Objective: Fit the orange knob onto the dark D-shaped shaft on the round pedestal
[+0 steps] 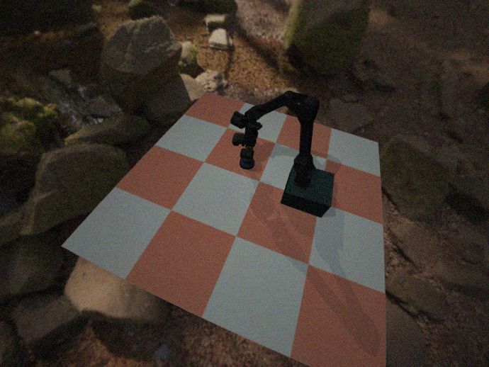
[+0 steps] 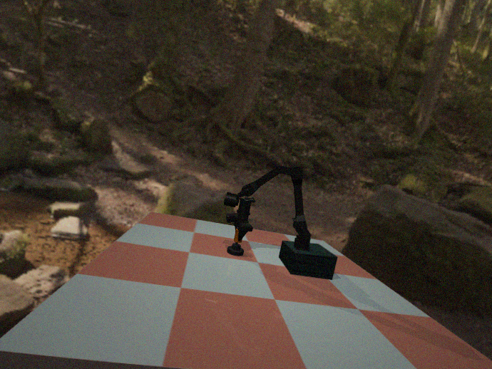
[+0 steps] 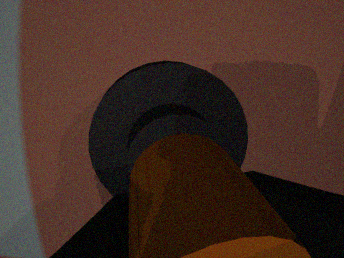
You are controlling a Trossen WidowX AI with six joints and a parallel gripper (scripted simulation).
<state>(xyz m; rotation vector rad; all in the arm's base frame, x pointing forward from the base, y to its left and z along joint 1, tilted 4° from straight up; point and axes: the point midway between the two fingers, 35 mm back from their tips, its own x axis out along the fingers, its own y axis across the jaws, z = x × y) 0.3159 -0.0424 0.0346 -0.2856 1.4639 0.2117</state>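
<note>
The orange knob [image 2: 237, 235] [image 3: 200, 190] is upright between the fingers of my gripper [image 1: 247, 151] [image 2: 238, 233] [image 3: 186, 195], which is shut on it. The dark round pedestal [image 1: 246, 165] [image 2: 234, 251] [image 3: 165, 82] stands on the board under the knob. In the wrist view the knob's near part covers the lower middle of the pedestal, and a dark curved band shows just beyond it. The shaft and its flat side are hidden. The knob's lower end is right at the pedestal's raised centre; whether any gap is left is too small to tell.
The board has orange-red and pale blue squares [image 1: 212, 193] [image 2: 222, 273]. The arm's dark green base block [image 1: 310, 189] [image 2: 307, 260] stands to the right of the pedestal in the top and exterior views. Rocks surround the board.
</note>
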